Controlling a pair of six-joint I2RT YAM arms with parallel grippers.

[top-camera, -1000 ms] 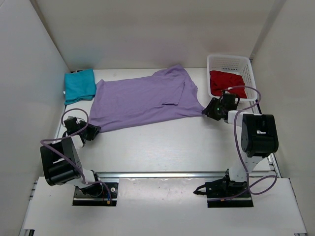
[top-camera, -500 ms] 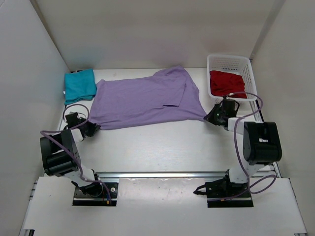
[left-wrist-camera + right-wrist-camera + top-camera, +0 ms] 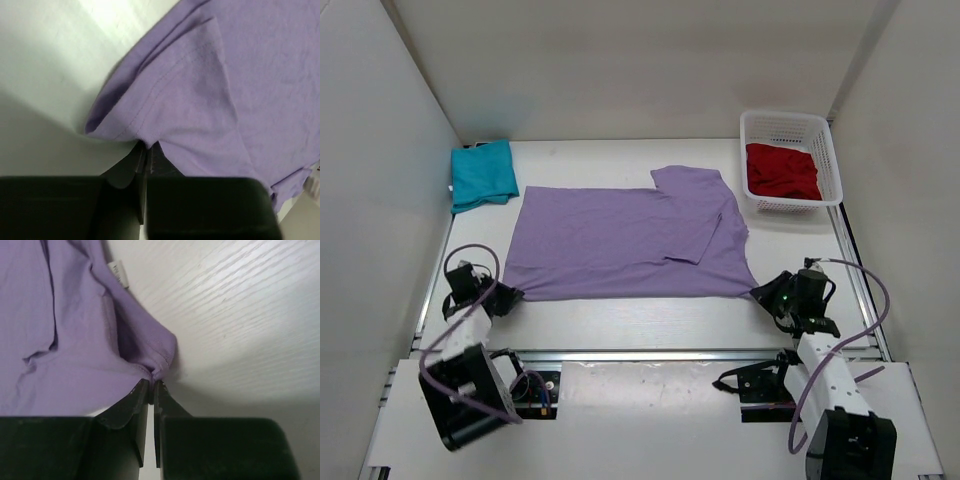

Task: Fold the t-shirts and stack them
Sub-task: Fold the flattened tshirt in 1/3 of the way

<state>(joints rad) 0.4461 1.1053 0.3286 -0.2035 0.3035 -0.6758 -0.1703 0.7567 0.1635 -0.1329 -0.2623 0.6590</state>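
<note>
Both arms have drawn back toward their bases since the earlier frames, dragging the lavender t-shirt (image 3: 625,245) nearer and pulling its near hem out straight. Left gripper (image 3: 512,295): jaws clenched on the shirt's near-left corner, cloth bunching just ahead of the fingertips in the left wrist view (image 3: 145,150). Right gripper (image 3: 762,292): jaws likewise pinched on the near-right corner, a small fold of fabric caught at the tips in the right wrist view (image 3: 151,382). Between the two grips the shirt lies spread and mostly flat on the table (image 3: 640,325), one sleeve doubled over on the right-hand side beyond the right jaws. Farther off, beyond the left jaws, the teal t-shirt (image 3: 482,174) rests folded at the far-left corner. Beyond the right jaws, the red t-shirt (image 3: 782,170) lies crumpled in the white basket (image 3: 790,125). Judged progress: one shirt appears folded; the lavender one is laid out but only partly folded; the red one is untouched; no stack exists yet.
</note>
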